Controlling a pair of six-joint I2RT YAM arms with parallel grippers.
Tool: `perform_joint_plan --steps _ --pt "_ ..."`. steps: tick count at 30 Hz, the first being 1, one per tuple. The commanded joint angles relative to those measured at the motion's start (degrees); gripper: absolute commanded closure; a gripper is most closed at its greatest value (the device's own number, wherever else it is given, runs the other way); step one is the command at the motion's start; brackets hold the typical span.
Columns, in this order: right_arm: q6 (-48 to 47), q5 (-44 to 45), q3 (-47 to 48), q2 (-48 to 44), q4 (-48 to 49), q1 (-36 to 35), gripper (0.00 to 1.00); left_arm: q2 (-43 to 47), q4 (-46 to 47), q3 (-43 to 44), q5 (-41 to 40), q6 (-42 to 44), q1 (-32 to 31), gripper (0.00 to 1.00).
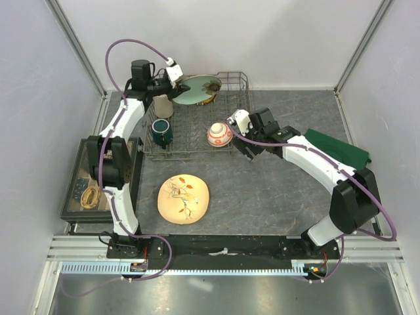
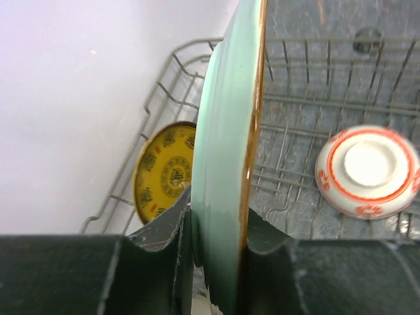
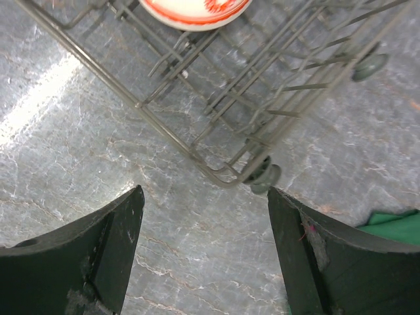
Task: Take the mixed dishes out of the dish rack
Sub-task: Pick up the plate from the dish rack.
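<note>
At the upper left of the top external view, the left gripper (image 1: 177, 81) is clamped on the rim of the larger pale-green flower plate (image 1: 200, 90), which is lifted above the back of the grey wire dish rack (image 1: 197, 156). Still in the rack are the tall beige cup (image 1: 163, 105), the dark green mug (image 1: 161, 131) and the upturned red-and-white patterned bowl (image 1: 219, 134). The cream floral plate (image 1: 184, 198) lies flat on the table below the rack, near a dark-framed tray (image 1: 72, 197) at the left edge. The right gripper (image 1: 249, 149) hangs by the rack's lower right corner, beside a green cloth (image 1: 338, 147). In the left wrist view the left gripper (image 2: 220, 216) pinches the pale-green plate (image 2: 223, 131) at the bottom centre. The small yellow dark-patterned plate (image 2: 164, 170) stands just behind it at the left, the bowl (image 2: 367, 170) at the right on the rack floor (image 2: 295, 92). In the right wrist view the right gripper (image 3: 205, 203) is spread wide and holds nothing, above bare table just outside the rack's corner (image 3: 197, 151), with the bowl (image 3: 197, 10) at the top edge. The grip takes only a narrow strip of rim, so the plate could pivot or slip as it lifts. Dipping too low could also drag it against the yellow plate or the tines.
</note>
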State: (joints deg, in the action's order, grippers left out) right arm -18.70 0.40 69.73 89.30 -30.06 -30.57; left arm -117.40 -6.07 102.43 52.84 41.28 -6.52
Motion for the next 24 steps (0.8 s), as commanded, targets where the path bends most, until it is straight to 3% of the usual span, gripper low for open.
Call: perform_joint_plan --steps 1,6,11,18,24 --pt "1.1 -0.2 -0.4 -3.2 1.9 0.7 0.16 12.5 2.4 0.0 -0.2 -10.1 0.0 0.98" --pt "2.1 -3.0 0.4 -5.1 1.9 0.9 0.16 19.0 -8.8 -1.5 0.1 -14.6 0.1 0.99" --pt "2.6 -7.1 2.5 -7.3 1.9 1.1 0.16 27.3 -17.1 -7.1 5.5 -16.3 0.2 0.98" --pt "-2.4 -15.5 8.6 -10.2 -2.2 1.1 0.16 36.4 -23.3 -18.2 8.5 -12.0 0.2 0.98" --pt "-2.9 -29.1 11.1 -13.7 -5.5 1.1 0.16 39.4 -24.9 -23.6 9.2 -11.5 0.2 0.98"
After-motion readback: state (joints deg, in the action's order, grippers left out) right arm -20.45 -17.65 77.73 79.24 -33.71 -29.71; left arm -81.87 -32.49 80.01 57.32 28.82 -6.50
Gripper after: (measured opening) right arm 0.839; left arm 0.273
